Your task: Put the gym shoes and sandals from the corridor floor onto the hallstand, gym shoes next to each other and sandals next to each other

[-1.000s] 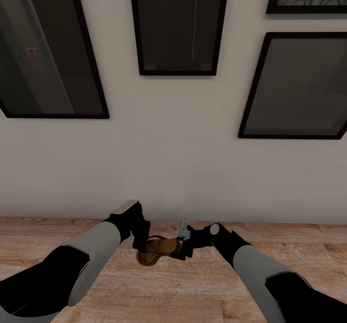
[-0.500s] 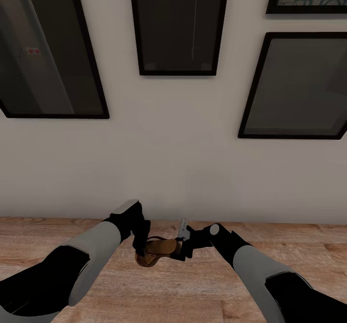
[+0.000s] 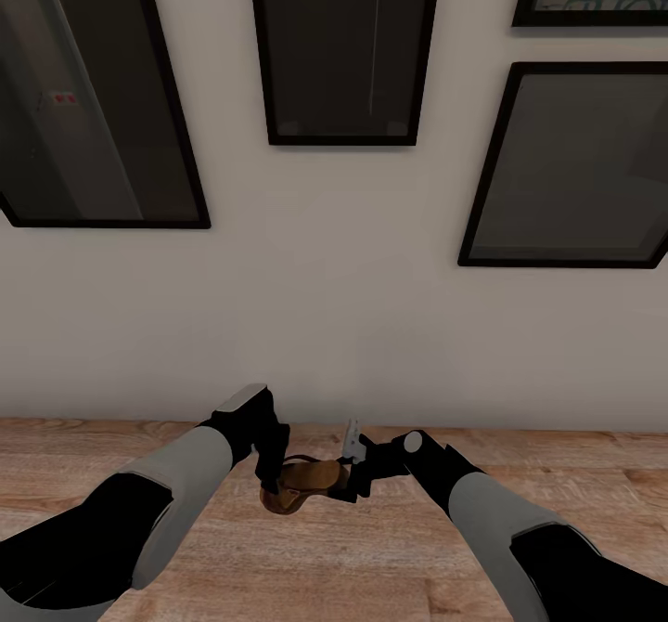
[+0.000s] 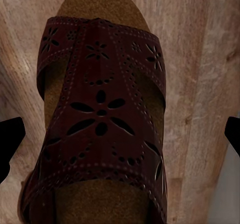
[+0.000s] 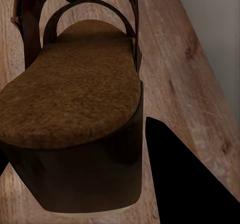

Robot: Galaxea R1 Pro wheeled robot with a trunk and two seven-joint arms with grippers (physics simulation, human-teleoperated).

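Observation:
One brown sandal (image 3: pixel 301 481) lies over the wood-plank corridor floor (image 3: pixel 371 557) close to the wall, between my two grippers. My right gripper (image 3: pixel 351 478) has its fingers on either side of the sandal's heel (image 5: pixel 75 174) and is shut on it. One dark right fingertip (image 5: pixel 185 184) sits against the heel's side. My left gripper (image 3: pixel 271 478) hangs over the toe end, open. The dark cut-out strap (image 4: pixel 100 114) lies between its wide-apart fingertips (image 4: pixel 9 136) without touching them. The gym shoes and the hallstand are out of view.
A pale wall (image 3: pixel 334 325) rises just behind the sandal, hung with several black-framed pictures (image 3: pixel 345 46). Bare plank floor spreads to both sides and toward me under my forearms.
My left gripper is still over the sandal's toe end. The right gripper and the sandal have stayed put.

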